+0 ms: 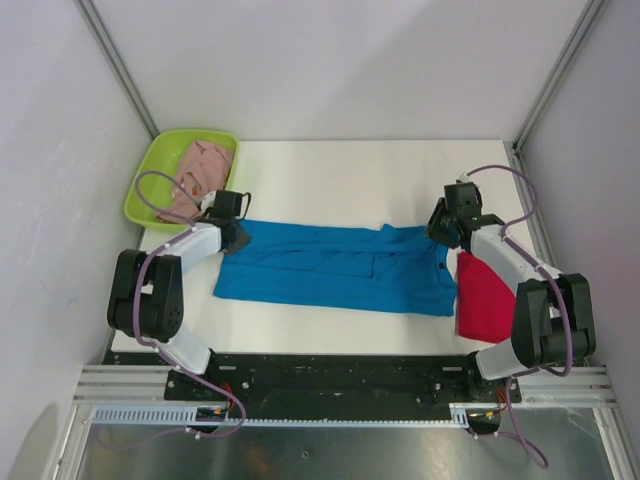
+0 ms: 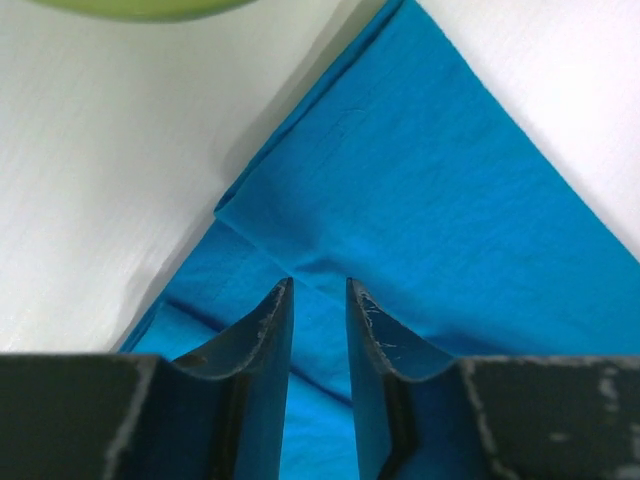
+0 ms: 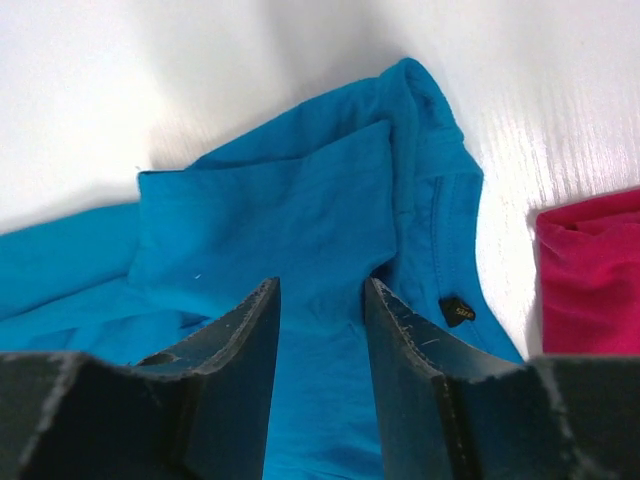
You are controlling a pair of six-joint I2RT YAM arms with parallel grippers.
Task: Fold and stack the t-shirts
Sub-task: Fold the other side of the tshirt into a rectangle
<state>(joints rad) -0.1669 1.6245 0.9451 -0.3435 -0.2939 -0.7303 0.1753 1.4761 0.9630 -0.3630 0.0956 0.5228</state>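
The bright blue t-shirt (image 1: pixel 330 268) lies flat across the table, folded into a long band. My left gripper (image 1: pixel 237 238) is low over its far-left corner; in the left wrist view its jaws (image 2: pixel 318 285) stand narrowly parted over layered blue cloth (image 2: pixel 430 200). My right gripper (image 1: pixel 443 232) is low over the far-right collar end, its jaws (image 3: pixel 320 285) parted over the cloth (image 3: pixel 280 200). Neither lifts cloth. The red t-shirt (image 1: pixel 485 295) lies folded at the right, also in the right wrist view (image 3: pixel 590 270). The pale pink t-shirt (image 1: pixel 205 168) lies crumpled in the tray.
The lime-green tray (image 1: pixel 140 192) stands at the back left corner, its rim showing in the left wrist view (image 2: pixel 140 8). White table surface lies behind the blue shirt. Frame posts and walls close in both sides. A black size tag (image 3: pixel 458 311) shows at the collar.
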